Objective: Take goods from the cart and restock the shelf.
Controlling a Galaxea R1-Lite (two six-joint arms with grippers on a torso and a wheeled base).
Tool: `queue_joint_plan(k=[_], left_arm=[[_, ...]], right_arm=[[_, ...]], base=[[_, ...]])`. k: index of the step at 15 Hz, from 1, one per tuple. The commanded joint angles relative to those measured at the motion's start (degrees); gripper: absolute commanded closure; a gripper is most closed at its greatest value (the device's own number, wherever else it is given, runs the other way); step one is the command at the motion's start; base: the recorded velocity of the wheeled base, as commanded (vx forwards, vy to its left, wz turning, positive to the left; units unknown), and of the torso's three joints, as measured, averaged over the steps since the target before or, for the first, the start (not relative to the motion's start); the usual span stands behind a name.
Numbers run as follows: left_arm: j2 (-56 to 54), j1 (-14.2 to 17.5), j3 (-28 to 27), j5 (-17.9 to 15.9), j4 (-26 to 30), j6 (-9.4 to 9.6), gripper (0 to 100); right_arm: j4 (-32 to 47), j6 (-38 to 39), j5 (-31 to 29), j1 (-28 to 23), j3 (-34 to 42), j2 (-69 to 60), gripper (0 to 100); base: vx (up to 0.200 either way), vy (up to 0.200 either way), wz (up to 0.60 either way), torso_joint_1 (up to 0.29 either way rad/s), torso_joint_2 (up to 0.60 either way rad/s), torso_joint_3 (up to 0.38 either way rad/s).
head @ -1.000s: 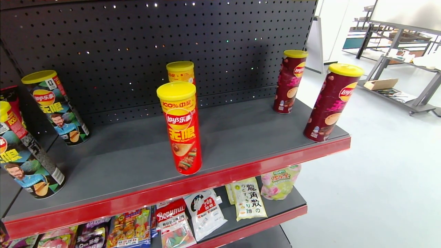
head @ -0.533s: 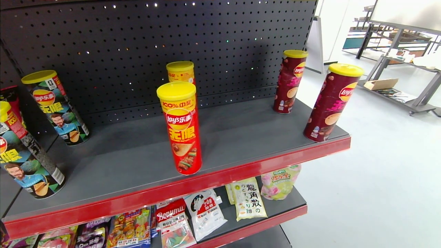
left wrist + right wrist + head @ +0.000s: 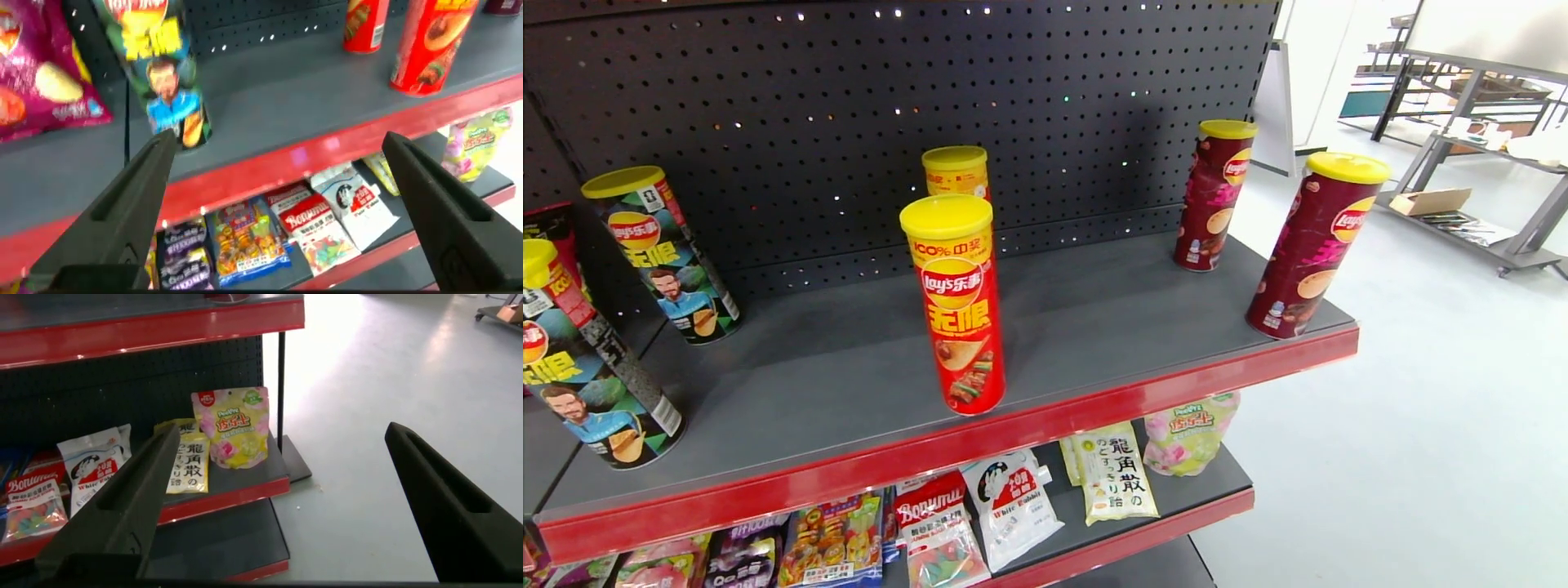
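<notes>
The left end effector (image 3: 279, 139) and right end effector (image 3: 283, 429) both gape wide and empty before the shelf (image 3: 833, 359). The red can (image 3: 954, 306) stands upright near its front lip; an arm swinging in with new stock could knock it off.

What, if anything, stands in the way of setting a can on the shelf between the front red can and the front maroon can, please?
Nothing visible: the shelf lies bare between the front red can and the front maroon can, back to the pegboard.

Upright yellow-lidded chip cans (image 3: 953, 302) on grey shelf (image 3: 1094, 327)
</notes>
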Motion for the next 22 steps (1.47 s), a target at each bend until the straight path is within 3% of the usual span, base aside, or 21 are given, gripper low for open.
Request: queue_joint_plan(k=[1, 6, 9, 13, 15, 16, 18, 19, 20, 21, 22], left_arm=[[-3.78, 0.0, 1.31, 0.21, -0.2, -0.12, 0], [-3.69, 0.0, 2.1, -0.14, -0.02, -0.12, 0], [-3.69, 0.0, 4.56, -0.32, -0.02, -0.38, 0], [-3.78, 0.09, 8.51, 0.12, -0.29, -3.1, 0], [-4.22, 1.06, 11.24, 5.13, -0.46, -4.16, 0], [-4.4, 1.23, 12.12, 9.26, -1.16, -5.57, 0], [-4.75, 1.32, 12.64, 10.93, -2.22, -6.27, 0], [-4.84, 1.41, 14.93, 10.67, -7.23, -7.32, 0], [-4.92, 1.5, 15.1, 7.94, -8.55, -9.08, 0], [-4.92, 1.5, 15.1, 2.67, -7.67, -8.99, 0], [-4.92, 1.41, 15.1, 1.09, -7.58, -7.94, 0]], right_arm=[[0.0, -0.01, 0.0, 0.01, 0.01, -0.01, 0], [0.0, -0.01, 0.0, 0.01, 0.01, -0.01, 0], [0.0, -0.1, 0.09, 0.01, 0.01, -0.01, 0], [0.0, -0.01, 0.26, 0.01, 0.01, -0.01, 0], [0.0, -0.01, 0.26, 0.01, 0.01, -0.01, 0], [0.0, 0.07, 0.26, 0.01, 0.01, -0.01, 0], [0.0, -0.01, 0.26, 0.01, 0.01, -0.01, 0], [0.0, -0.01, 0.26, 0.01, 0.01, -0.01, 0], [0.0, -0.1, 0.26, 0.01, 0.01, -0.01, 0], [0.0, -0.1, 0.35, 0.01, 0.01, -0.01, 0], [0.0, -0.1, 0.35, 0.01, 0.01, -0.01, 0]], base=[[0.0, 0.0, 0.6, 0.002, 0.0, 0.002], [0.0, 0.0, 0.6, 0.005, 0.0, 0.001], [0.0, 0.0, 0.0, 0.0, 0.0, 0.0], [0.0, 0.0, 0.0, 0.0, 0.0, 0.0], [0.0, 0.0, 0.0, 0.0, 0.0, 0.0], [0.0, 0.0, 0.0, 0.0, 0.0, 0.0], [0.0, 0.0, 0.0, 0.0, 0.0, 0.0], [0.0, 0.0, 0.0, 0.0, 0.0, 0.0], [0.0, 0.0, 0.0, 0.0, 0.0, 0.0], [0.0, 0.0, 0.0, 0.0, 0.0, 0.0], [0.0, 0.0, 0.0, 0.0, 0.0, 0.0]])
